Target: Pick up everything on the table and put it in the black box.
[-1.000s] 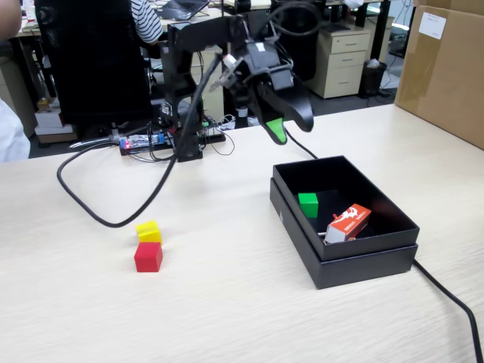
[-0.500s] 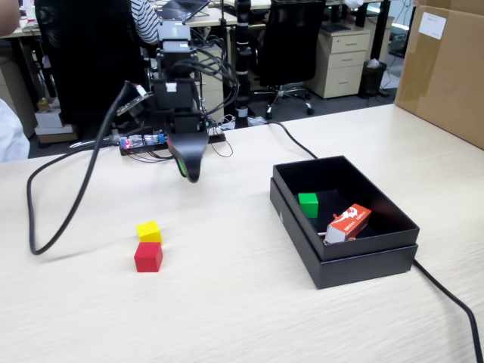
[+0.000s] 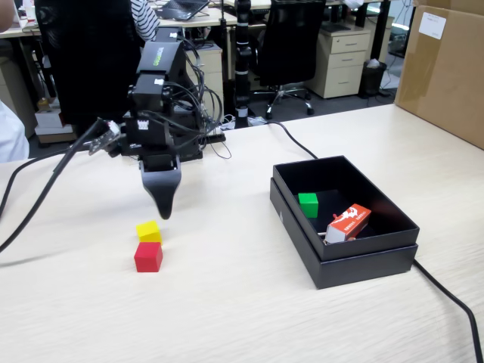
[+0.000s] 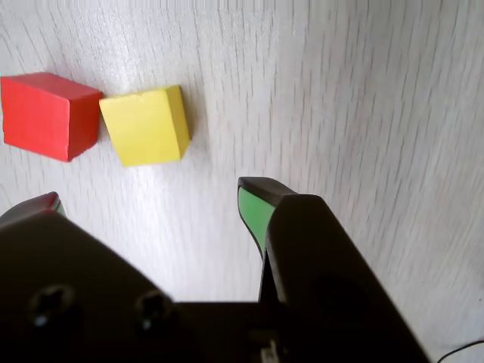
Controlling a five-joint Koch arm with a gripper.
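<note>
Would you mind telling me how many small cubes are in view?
3: green cube inside the black box; yellow cube and red cube side by side on the table.

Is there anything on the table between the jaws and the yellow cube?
No. In the wrist view only bare wood-grain tabletop lies between the gripper and the yellow cube; the red cube sits to its left.

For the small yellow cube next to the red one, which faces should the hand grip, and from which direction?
Probably from above. The small yellow cube nearly touches the red cube on one side, so grip the two free faces running crosswise to that seam. The hand is open and empty above the table.
</note>
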